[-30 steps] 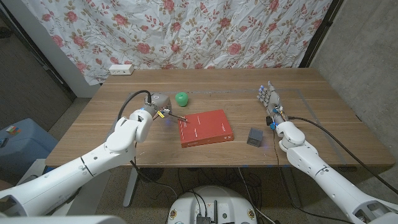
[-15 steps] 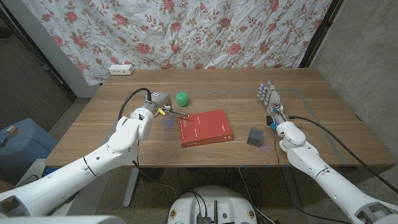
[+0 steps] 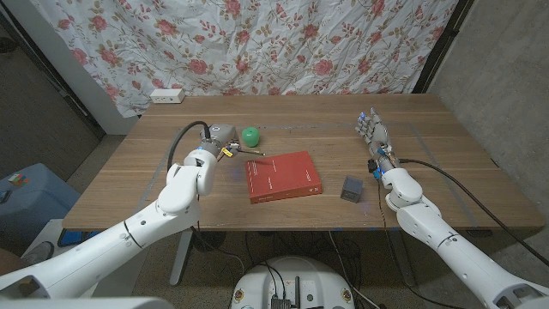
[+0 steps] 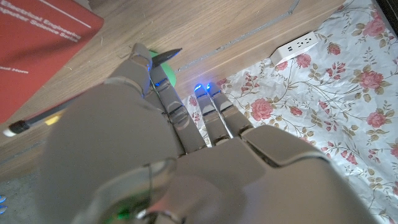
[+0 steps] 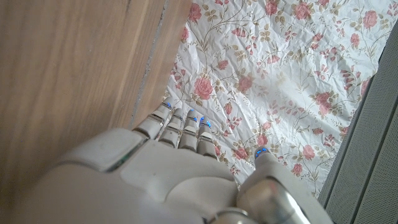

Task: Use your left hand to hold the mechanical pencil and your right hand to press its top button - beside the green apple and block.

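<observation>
**Left hand holding the mechanical pencil beside the apple; right hand idle**

Head view. The left hand [image 3: 219, 142] grips the mechanical pencil [image 3: 246, 153] above the bench [image 3: 154, 176], just beside the green apple [image 3: 250, 136]. The pencil juts from the hand toward the red book [image 3: 284, 176], its far end over the bench near the book's far left corner. The grey block [image 3: 352, 189] stands near the front edge, to the right of the book and well apart from the pencil. The right hand [image 3: 372, 135] is at the bench's right side, fingers extended and apart, holding nothing, far from the pencil. A white power strip [image 3: 166, 95] lies at the far left edge, before a floral curtain [image 3: 257, 43].

Left wrist view. The pencil [image 4: 93, 93] passes between the fingers [image 4: 140, 68], its dark tip in front of the apple [image 4: 163, 70].
</observation>
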